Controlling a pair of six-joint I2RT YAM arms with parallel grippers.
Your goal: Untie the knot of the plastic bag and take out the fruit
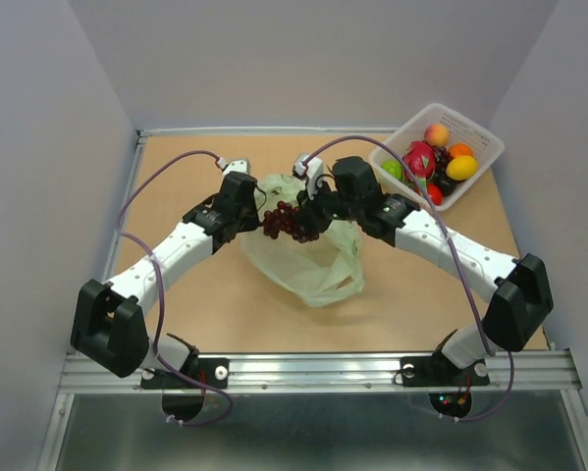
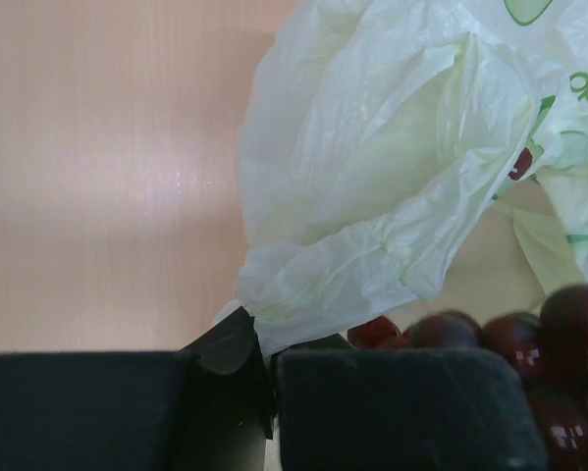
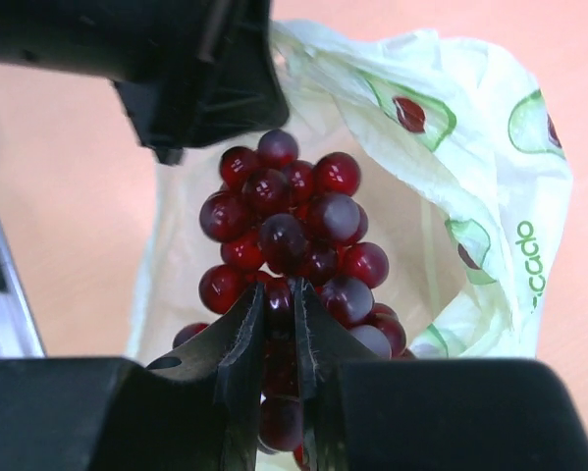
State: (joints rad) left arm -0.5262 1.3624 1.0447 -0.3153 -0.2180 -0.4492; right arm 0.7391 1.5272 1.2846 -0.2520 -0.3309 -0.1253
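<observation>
Right wrist: right gripper [image 3: 277,299] clamped narrow on grapes [image 3: 284,231], bunch held above gaping mouth of plastic bag [image 3: 490,196]. Left wrist: left gripper [image 2: 264,343] pinching a fold of bag edge, closed tight, grapes just beside. Top external: bag lying crumpled mid-table between both arms; dragon fruit [image 1: 418,157] and yellow fruit [image 1: 460,168] in white basket [image 1: 482,134] at far right corner

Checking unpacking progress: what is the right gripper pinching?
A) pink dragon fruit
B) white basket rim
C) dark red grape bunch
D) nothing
C: the right wrist view shows the right gripper shut on the dark red grape bunch over the open pale green plastic bag.
</observation>
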